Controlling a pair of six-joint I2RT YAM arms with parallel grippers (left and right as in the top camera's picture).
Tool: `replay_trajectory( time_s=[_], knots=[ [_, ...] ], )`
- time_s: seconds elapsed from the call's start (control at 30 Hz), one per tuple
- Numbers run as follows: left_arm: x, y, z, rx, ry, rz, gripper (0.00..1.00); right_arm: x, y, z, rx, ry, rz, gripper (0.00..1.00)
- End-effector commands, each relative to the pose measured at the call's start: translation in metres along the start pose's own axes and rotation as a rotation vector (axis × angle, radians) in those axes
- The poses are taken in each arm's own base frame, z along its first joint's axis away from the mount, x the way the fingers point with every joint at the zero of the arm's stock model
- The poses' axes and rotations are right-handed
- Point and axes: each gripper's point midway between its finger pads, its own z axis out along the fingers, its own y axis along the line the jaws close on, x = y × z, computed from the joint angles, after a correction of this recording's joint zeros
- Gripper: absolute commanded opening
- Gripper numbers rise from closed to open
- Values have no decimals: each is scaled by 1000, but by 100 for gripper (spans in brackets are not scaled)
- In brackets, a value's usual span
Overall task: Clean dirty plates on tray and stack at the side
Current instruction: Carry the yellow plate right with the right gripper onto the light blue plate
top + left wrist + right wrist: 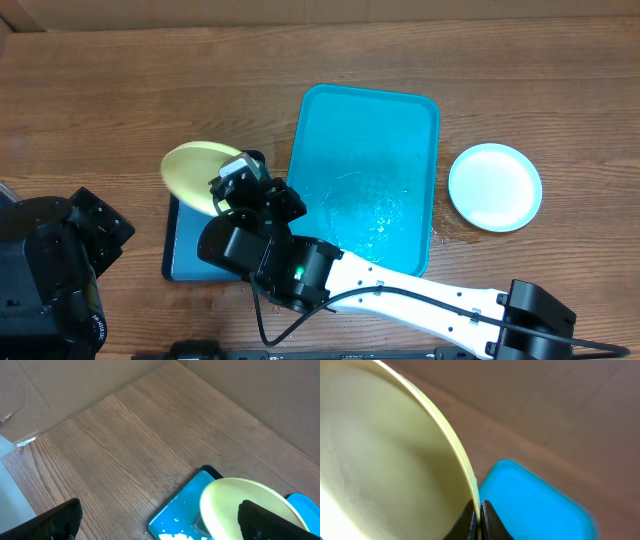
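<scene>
Large tray sits mid-bench, long axis 12 to 6. The loose plate lies flat on the bench at the tray's 3 o'clock, close but apart. Small tray lies at the large tray's 8 o'clock, the two just beside each other. The held plate hangs tilted over the small tray's 12 o'clock end, its rim pinched at its 4 o'clock by the right tool, whose arm reaches in from 5 o'clock past the large tray's 6 o'clock edge.
</scene>
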Motion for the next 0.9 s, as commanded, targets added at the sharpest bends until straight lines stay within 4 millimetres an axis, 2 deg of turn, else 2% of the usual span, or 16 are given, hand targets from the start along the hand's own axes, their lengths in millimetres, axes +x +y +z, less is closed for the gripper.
replay_trajectory(
  time_s=[0.0, 0.1, 0.2, 0.3, 0.4, 0.47, 0.5, 0.57, 0.63, 0.73, 0.8, 0.87],
  knots=[
    [-4, 4, -1, -16, -20, -28, 100, -23, 3, -5, -173, 24, 275, 4],
    [-4, 4, -1, -16, -20, -28, 100, -45, -18, -10, -259, 24, 392, 4],
    [-4, 4, -1, -16, -20, -28, 100, -78, -62, -24, -351, -13, 496, 4],
    [-4, 4, -1, -16, -20, -28, 100, -95, -127, -37, -359, -37, 617, 4],
    [-4, 4, -1, -16, -20, -28, 100, -82, -208, -43, -233, -18, 726, 4],
    [-4, 4, -1, -16, -20, -28, 100, -55, -264, -44, -91, 35, 777, 4],
    [-4, 4, -1, -16, -20, -28, 100, -34, -294, -45, -1, 84, 812, 4],
    [-4, 4, -1, -16, -20, -28, 100, 11, -341, -49, 157, 197, 865, 4],
    [-4, 4, -1, -16, -20, -28, 100, 57, -376, -55, 289, 323, 922, 4],
    [-4, 4, -1, -16, -20, -28, 100, 123, -405, -65, 403, 522, 1045, 4],
    [-4, 4, -1, -16, -20, -28, 100, 162, -414, -67, 419, 626, 1146, 4],
    [-4, 4, -1, -16, -20, -28, 100, 192, -416, -61, 395, 690, 1228, 4]
  ],
)
